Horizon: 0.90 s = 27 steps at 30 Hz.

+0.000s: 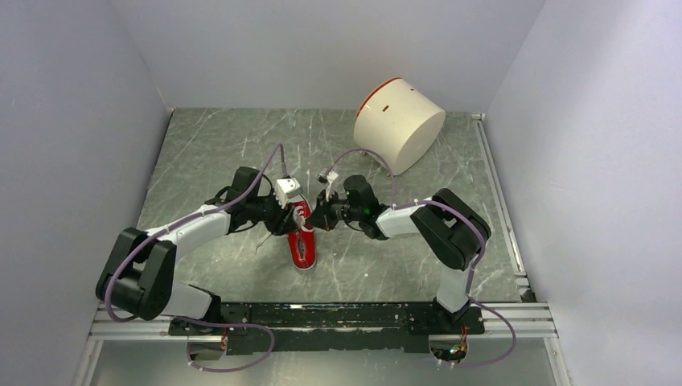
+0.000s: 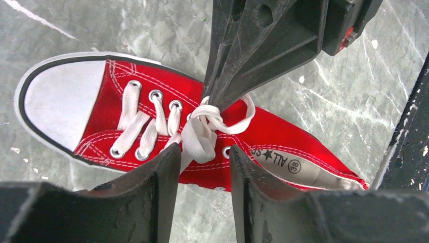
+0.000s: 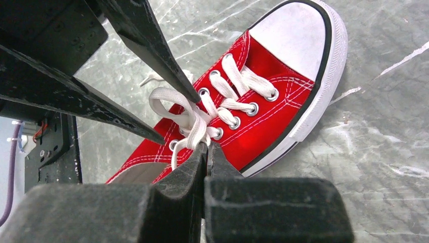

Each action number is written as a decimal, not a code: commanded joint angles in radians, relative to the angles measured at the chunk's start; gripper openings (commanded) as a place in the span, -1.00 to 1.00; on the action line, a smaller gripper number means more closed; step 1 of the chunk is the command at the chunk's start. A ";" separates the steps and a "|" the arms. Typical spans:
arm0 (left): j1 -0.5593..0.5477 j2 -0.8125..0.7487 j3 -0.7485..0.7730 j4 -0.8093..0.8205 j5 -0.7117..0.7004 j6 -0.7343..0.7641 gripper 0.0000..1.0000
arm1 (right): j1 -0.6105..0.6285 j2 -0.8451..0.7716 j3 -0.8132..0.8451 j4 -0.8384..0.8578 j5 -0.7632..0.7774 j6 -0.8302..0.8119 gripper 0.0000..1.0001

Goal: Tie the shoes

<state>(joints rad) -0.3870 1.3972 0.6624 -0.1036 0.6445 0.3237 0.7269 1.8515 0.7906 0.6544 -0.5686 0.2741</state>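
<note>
The red shoe (image 1: pixel 303 244) lies in the middle of the table, with its white toe cap (image 2: pixel 60 104) pointing away from the arms' bases. Its white laces (image 2: pixel 200 135) are bunched in a knot with a loop over the upper eyelets. My right gripper (image 3: pixel 207 146) is shut, pinching the lace (image 3: pixel 196 126) at the knot. My left gripper (image 2: pixel 204 148) comes in from the opposite side with its jaws open. The lace bundle sits between the left fingertips (image 2: pixel 172 152) and I see no grip on it. In the top view both grippers meet over the shoe's tongue, the left gripper (image 1: pixel 294 215) facing the right gripper (image 1: pixel 314 219).
A white cylindrical tub with a red rim (image 1: pixel 398 123) lies on its side at the back right. Grey walls enclose the marbled table (image 1: pixel 209 153) on three sides. A metal rail (image 1: pixel 322 323) runs along the near edge and another rail (image 1: pixel 499 201) along the right.
</note>
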 commanded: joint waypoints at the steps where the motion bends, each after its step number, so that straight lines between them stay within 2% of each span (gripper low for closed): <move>1: 0.007 -0.042 0.062 -0.093 -0.059 0.015 -0.07 | -0.005 -0.008 0.016 0.022 0.019 -0.024 -1.00; 5: 0.008 -0.053 0.095 -0.188 -0.165 0.038 -0.03 | -0.005 -0.008 0.028 0.010 0.015 -0.029 -1.00; 8: 0.012 -0.067 0.094 -0.199 -0.209 0.040 0.01 | -0.005 -0.008 0.031 -0.002 0.009 -0.034 -1.00; 12: 0.031 -0.028 0.125 -0.177 -0.116 -0.030 0.05 | -0.006 -0.010 0.033 -0.017 0.003 -0.040 -1.00; 14: 0.033 0.001 0.155 -0.176 -0.066 -0.076 0.21 | -0.006 -0.011 0.036 -0.024 0.001 -0.047 -1.00; 16: 0.033 0.008 0.155 -0.145 -0.043 -0.122 0.23 | -0.005 -0.010 0.040 -0.032 -0.001 -0.049 -1.00; 23: 0.034 0.013 0.139 -0.070 0.004 -0.175 0.20 | -0.005 -0.002 0.047 -0.031 -0.006 -0.044 -1.00; 25: 0.033 0.035 0.145 -0.067 0.009 -0.173 0.14 | -0.006 -0.002 0.048 -0.029 -0.008 -0.040 -1.00; 27: 0.034 0.059 0.156 -0.069 0.006 -0.172 -0.01 | -0.004 0.000 0.050 -0.029 -0.010 -0.040 -1.00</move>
<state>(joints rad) -0.3603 1.4139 0.7887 -0.2062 0.6064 0.1684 0.7258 1.8515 0.8181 0.6155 -0.5716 0.2455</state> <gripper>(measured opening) 0.546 0.015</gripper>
